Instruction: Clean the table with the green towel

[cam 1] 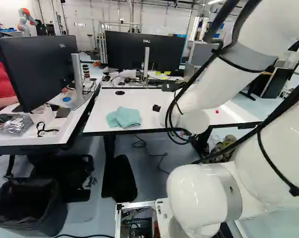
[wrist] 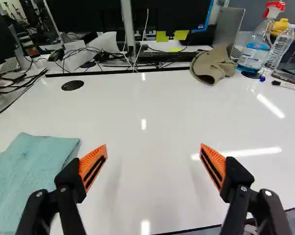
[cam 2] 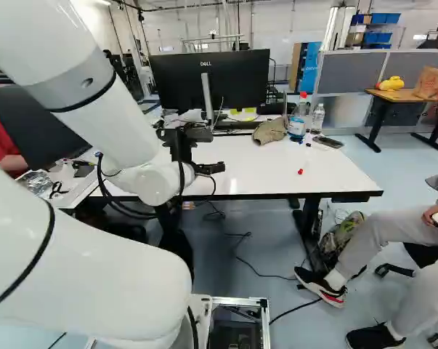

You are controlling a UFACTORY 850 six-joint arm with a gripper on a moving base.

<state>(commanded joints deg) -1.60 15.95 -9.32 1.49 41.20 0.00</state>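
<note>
Green towel lies loosely folded on the bench at 9 o'clock from the end effector, whose fingers stand wide apart above the surface, with the hat at 1 o'clock beside the spray bottle.

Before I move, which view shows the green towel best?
The left base view: the green towel lies there whole on the table. The wrist view shows it closer but cut off; the right base view does not show it.
</note>
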